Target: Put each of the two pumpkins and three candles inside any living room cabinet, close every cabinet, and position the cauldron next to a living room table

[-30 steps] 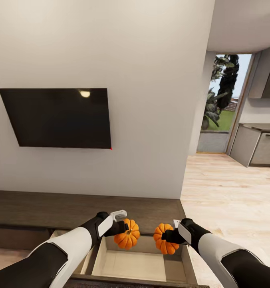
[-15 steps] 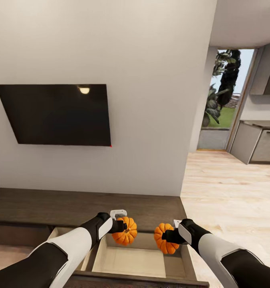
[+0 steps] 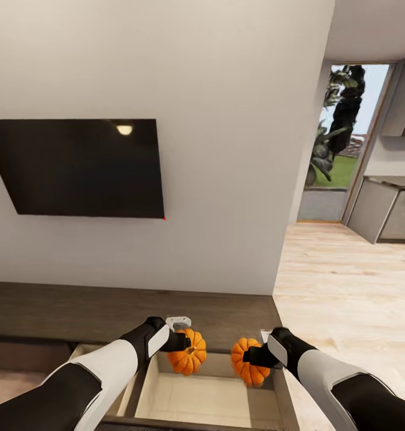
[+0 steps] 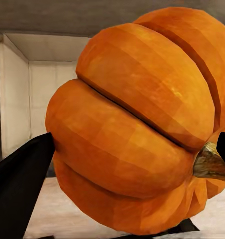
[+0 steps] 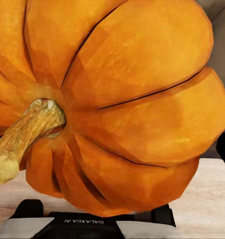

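Two orange ribbed pumpkins hang over the open drawer of the long dark-brown cabinet (image 3: 106,311), whose beige inside (image 3: 202,398) shows below them. My left gripper (image 3: 187,347) is shut on the left pumpkin (image 3: 188,357); up close that pumpkin (image 4: 137,129) sits between dark fingers (image 4: 20,184). My right gripper (image 3: 248,357) is shut on the right pumpkin (image 3: 247,362), whose body (image 5: 127,99) and stem (image 5: 25,134) crowd the right wrist view. The candles, the cauldron and the coffee table are out of view.
A black TV (image 3: 76,167) hangs on the white wall above the cabinet. To the right, light wood floor (image 3: 346,287) runs to a glass door (image 3: 340,149) and grey kitchen units (image 3: 388,209).
The head view has shifted, moving the TV left and up. Both pumpkins have sunk slightly toward the open drawer, still held.
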`<state>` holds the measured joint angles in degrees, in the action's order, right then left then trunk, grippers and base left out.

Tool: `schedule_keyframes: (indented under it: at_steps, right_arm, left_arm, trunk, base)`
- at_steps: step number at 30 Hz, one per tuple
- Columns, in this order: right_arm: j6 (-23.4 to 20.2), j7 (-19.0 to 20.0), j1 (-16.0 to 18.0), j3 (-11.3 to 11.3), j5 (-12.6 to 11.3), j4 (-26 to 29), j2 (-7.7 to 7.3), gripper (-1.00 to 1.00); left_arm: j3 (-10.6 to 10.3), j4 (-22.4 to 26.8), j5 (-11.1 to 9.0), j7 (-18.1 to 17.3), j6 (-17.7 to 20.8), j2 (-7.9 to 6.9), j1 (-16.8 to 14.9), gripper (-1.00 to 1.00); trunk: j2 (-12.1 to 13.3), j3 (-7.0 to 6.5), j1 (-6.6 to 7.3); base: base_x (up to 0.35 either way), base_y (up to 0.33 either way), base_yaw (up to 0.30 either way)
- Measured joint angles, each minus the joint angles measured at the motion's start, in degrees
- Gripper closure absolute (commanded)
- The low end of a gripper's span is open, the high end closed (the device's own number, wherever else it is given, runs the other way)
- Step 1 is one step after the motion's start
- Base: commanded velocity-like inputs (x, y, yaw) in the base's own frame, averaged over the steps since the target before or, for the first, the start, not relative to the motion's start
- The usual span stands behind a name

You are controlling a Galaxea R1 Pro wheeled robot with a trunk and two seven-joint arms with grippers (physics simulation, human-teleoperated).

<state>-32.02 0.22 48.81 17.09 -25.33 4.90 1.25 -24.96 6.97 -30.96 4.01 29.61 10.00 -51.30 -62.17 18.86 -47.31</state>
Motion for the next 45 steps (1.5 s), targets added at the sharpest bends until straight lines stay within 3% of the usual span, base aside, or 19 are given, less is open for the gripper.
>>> schedule_keyframes:
  at_steps: [6, 45]
  right_arm:
    - [-2.20, 0.00, 0.02, -0.07, -0.02, 0.09, -0.01, 1.00]
    - [-1.70, 0.06, 0.02, -0.01, -0.03, 0.14, 0.00, 1.00]
  left_arm:
    - [0.11, 1.07, 0.09, -0.02, 1.62, 0.00, -0.03, 1.00]
    - [0.12, 1.20, 0.13, -0.16, 1.47, 0.00, -0.04, 1.00]
  trunk:
    - [0.00, 0.54, 0.00]
    - [-0.01, 4.14, 0.00]
  base:
    - [0.000, 0.000, 0.000]
    - [0.043, 0.000, 0.000]
